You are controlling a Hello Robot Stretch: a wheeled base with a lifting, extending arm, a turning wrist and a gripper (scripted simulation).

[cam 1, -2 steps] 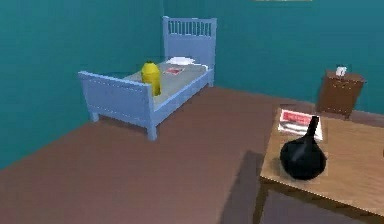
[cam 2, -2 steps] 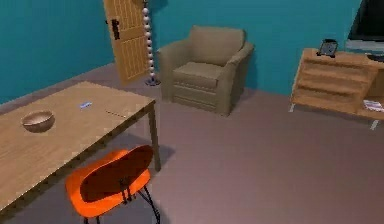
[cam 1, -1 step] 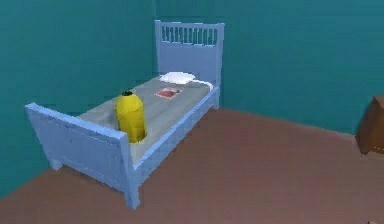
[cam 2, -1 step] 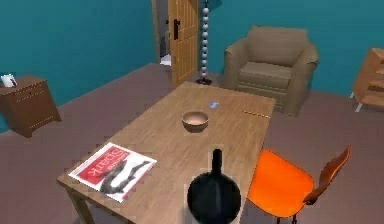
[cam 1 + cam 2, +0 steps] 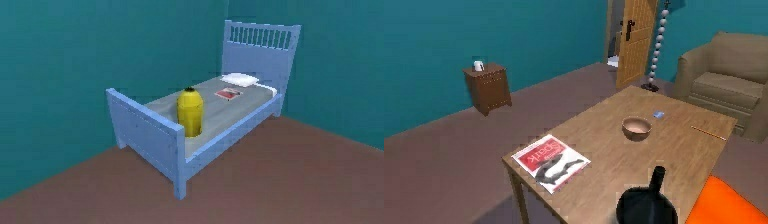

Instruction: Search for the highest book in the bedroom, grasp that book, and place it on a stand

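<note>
Book (image 5: 229, 94) — small, red — is lying flat on the bed (image 5: 145, 125), just beside the pillow (image 5: 239, 79); a yellow container (image 5: 191, 111) is standing toward its foot end. A red-and-white book (image 5: 551, 160) is lying on the desk (image 5: 599, 150), the stand (image 5: 488, 88) sitting well apart. End effector's grip: cannot tell.

A light blue bed (image 5: 142, 122) is set against a teal wall (image 5: 80, 50), with a white pillow (image 5: 238, 79) at its head and a yellow container (image 5: 191, 112) near its footboard. A small bowl (image 5: 635, 128) rests on a wooden table (image 5: 599, 138). Beyond it stand an olive armchair (image 5: 729, 75), a wooden door (image 5: 638, 40) and a floor lamp (image 5: 656, 50).
</note>
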